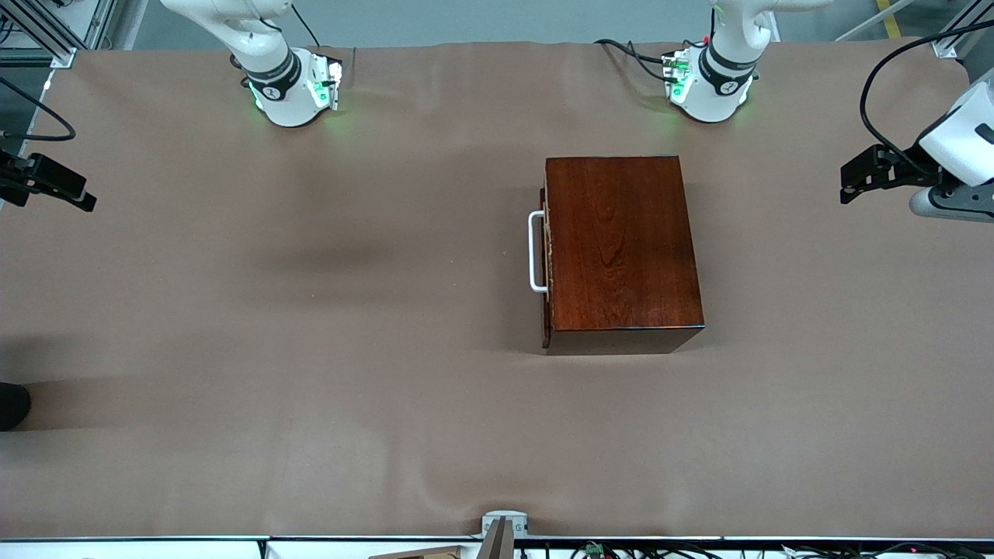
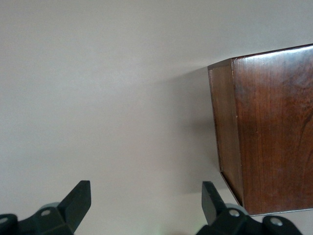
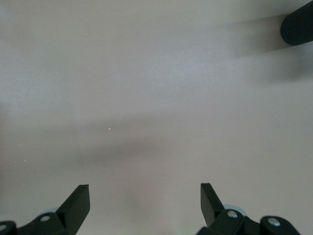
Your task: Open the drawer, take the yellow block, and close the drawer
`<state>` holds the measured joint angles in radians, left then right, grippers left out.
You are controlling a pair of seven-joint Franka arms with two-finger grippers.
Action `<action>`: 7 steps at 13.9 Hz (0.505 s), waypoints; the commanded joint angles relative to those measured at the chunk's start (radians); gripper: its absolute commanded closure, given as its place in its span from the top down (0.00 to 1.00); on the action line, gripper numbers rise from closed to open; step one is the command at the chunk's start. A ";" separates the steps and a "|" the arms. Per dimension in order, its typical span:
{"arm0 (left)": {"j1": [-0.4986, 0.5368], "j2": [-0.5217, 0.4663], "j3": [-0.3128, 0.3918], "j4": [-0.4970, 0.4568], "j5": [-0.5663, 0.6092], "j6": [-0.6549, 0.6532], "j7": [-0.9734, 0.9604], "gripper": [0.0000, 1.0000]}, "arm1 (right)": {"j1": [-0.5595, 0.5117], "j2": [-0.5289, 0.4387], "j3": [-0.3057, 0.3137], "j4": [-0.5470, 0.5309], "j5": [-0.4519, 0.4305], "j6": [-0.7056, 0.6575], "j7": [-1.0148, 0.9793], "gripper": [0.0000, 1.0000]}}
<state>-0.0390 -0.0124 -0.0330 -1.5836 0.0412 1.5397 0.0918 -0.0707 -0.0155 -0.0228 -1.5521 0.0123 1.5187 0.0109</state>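
Observation:
The dark reddish-brown wooden box (image 1: 621, 241) stands mid-table, closer to the left arm's end. Its drawer (image 1: 547, 310) is pushed in, and the white bar handle (image 1: 536, 252) on its front faces the right arm's end. The yellow block is hidden. My left gripper (image 1: 853, 182) hovers at the left arm's end of the table, open and empty. In the left wrist view the left gripper (image 2: 146, 188) has a corner of the box (image 2: 269, 132) ahead of it. My right gripper (image 1: 74, 198) hangs at the right arm's end; the right wrist view shows the right gripper (image 3: 145, 191) open over bare cloth.
A brown cloth (image 1: 311, 349) covers the whole table. A rounded black object (image 1: 12, 405) pokes in at the right arm's end, nearer the front camera, and that black object (image 3: 298, 27) also shows in the right wrist view. Both arm bases (image 1: 291, 89) stand along the edge farthest from the camera.

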 commanded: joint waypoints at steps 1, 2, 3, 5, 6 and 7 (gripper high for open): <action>0.005 0.009 -0.007 0.021 0.011 -0.007 0.009 1.00 | -0.021 0.002 0.017 0.018 -0.018 -0.014 0.012 1.00; 0.002 0.009 -0.007 0.025 0.008 -0.007 0.003 1.00 | -0.021 0.000 0.017 0.018 -0.018 -0.014 0.012 1.00; 0.001 0.018 -0.007 0.037 0.003 -0.009 -0.004 1.00 | -0.021 0.000 0.017 0.018 -0.018 -0.014 0.012 1.00; -0.001 0.031 -0.007 0.057 0.003 -0.018 -0.039 1.00 | -0.023 0.000 0.015 0.018 -0.018 -0.015 0.012 1.00; -0.002 0.037 -0.008 0.060 0.002 -0.018 -0.061 1.00 | -0.023 0.000 0.015 0.018 -0.018 -0.015 0.012 1.00; -0.007 0.043 -0.008 0.066 0.002 -0.018 -0.093 1.00 | -0.023 0.000 0.015 0.018 -0.018 -0.015 0.012 1.00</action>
<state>-0.0404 0.0012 -0.0355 -1.5627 0.0412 1.5396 0.0464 -0.0709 -0.0155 -0.0248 -1.5514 0.0122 1.5183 0.0115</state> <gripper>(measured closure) 0.000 0.000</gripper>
